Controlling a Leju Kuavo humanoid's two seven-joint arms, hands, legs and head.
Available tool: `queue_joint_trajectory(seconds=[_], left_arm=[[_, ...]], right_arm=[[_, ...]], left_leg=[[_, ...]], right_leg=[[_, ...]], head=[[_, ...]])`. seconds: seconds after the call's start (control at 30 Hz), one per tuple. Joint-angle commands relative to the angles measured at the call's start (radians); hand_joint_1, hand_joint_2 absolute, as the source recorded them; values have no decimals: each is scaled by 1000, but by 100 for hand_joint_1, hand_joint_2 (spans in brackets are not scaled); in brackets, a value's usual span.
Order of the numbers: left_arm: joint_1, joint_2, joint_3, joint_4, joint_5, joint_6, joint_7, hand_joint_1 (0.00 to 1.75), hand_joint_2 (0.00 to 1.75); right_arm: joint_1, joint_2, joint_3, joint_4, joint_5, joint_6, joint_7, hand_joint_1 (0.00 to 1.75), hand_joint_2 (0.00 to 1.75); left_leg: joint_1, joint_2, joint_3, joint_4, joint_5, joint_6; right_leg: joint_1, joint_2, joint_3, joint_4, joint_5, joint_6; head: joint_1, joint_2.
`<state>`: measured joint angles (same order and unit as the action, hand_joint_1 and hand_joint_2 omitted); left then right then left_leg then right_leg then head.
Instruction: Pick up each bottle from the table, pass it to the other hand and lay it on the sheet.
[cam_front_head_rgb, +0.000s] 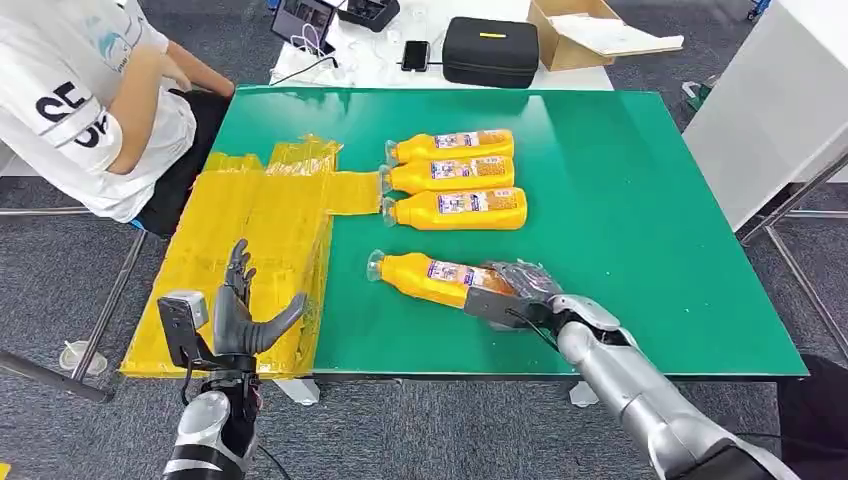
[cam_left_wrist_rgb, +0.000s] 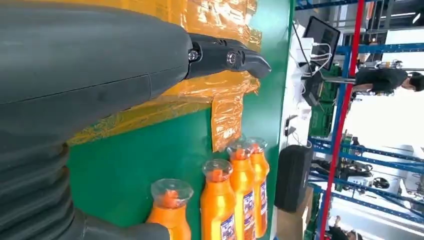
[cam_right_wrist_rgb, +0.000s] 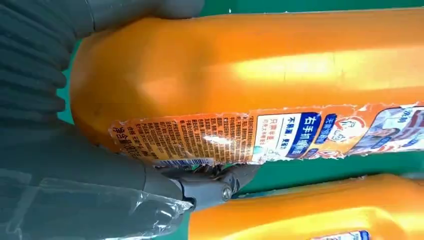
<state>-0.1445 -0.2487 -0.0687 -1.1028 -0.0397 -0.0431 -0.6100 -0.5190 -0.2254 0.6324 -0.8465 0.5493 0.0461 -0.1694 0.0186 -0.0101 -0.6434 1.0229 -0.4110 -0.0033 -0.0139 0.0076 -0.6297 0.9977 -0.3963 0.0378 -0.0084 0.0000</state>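
Right hand (cam_front_head_rgb: 515, 285) grips the near orange plastic bottle (cam_front_head_rgb: 430, 276) lying on the green tabletop (cam_front_head_rgb: 640, 200); left hand (cam_front_head_rgb: 240, 310) upright, fingers spread, empty.

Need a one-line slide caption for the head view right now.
Right hand grips the nearest bottle on the green table; left hand open over the yellow sheet; three bottles wait.
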Motion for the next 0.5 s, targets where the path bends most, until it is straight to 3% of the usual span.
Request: queue_joint_trajectory(seconds=[0.03, 0.07, 0.17, 0.23, 0.37, 0.5], left_arm=[[19, 9, 8, -5, 44, -19, 3, 0, 175], [30, 10, 10, -19, 56, -26, 5, 0, 175], [46, 12, 5, -50, 97, -61, 15, 0, 175], [46, 11, 1, -54, 104, -68, 19, 0, 175], [35, 20, -27, -67, 159, -128, 35, 0, 175], [20, 28, -59, -84, 233, -188, 74, 0, 175]], right_arm=[[242, 156, -309, -280, -38, -263, -124, 175, 175], [282, 192, -352, -343, 10, -377, -156, 175, 175], [366, 264, -423, -473, -19, -479, -223, 175, 175], [382, 272, -430, -493, -11, -499, -233, 175, 175], [430, 336, -496, -528, -20, -666, -373, 175, 175], [458, 371, -523, -540, -67, -716, -468, 175, 175]], left_leg=[[0, 0, 6, -2, -2, 1], [0, 1, 4, -1, -2, 0], [1, 3, 4, -1, -3, 0], [1, 2, 4, -1, -3, 0], [1, 0, 3, 0, -3, 0], [0, -1, -1, 0, -1, 0]], right_leg=[[1, -1, 7, -2, -2, -2], [1, 0, 4, -1, -2, -2], [1, 2, 4, 0, -3, -3], [1, 0, 4, 0, -3, -3], [1, -2, 3, 0, -3, -2], [0, -2, 0, 0, -2, -1]], head=[[0, 0], [0, 0], [0, 0], [0, 0], [0, 0], [0, 0]])
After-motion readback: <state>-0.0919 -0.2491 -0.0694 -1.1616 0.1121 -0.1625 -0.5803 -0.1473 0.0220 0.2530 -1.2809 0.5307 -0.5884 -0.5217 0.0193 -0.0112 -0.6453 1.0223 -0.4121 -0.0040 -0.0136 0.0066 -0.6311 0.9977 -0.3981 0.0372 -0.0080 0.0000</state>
